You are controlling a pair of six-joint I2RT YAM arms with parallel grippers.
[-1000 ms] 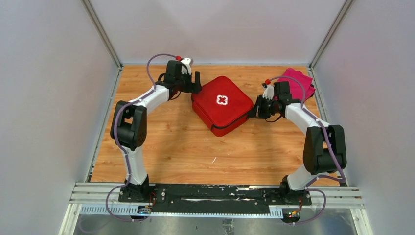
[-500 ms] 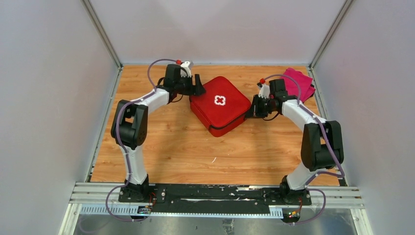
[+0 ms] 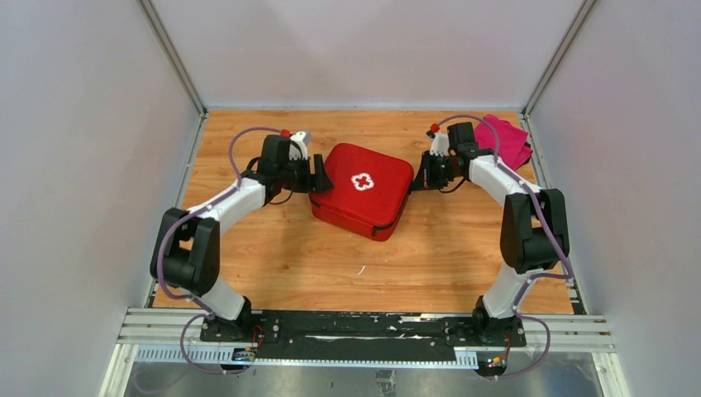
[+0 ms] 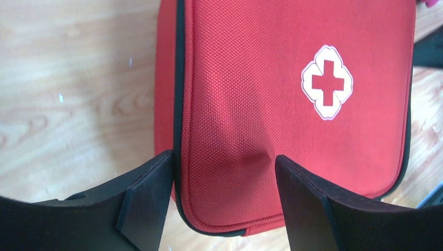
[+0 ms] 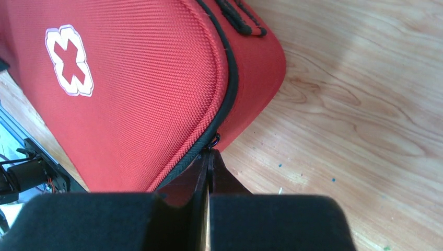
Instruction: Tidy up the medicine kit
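The medicine kit (image 3: 364, 190), a red zip case with a white cross (image 3: 361, 181), lies closed in the middle of the table. My left gripper (image 3: 318, 178) has the kit's left corner between its jaws. In the left wrist view the left gripper (image 4: 223, 157) has one finger against the side wall of the medicine kit (image 4: 292, 104), and the other dents the lid. My right gripper (image 3: 417, 180) is at the kit's right corner. In the right wrist view the right gripper (image 5: 209, 152) is pinched shut at the zip slider (image 5: 215, 139) of the medicine kit (image 5: 130, 78).
A magenta folded cloth (image 3: 508, 141) lies in the back right corner, behind the right arm. Grey walls enclose the wooden table (image 3: 331, 256) on three sides. A black carry strap (image 5: 237, 18) runs along the kit's side wall.
The kit has turned and slid left and nearer. My left gripper came nearer with it and narrowed onto the corner. My right gripper moved back and left, still shut.
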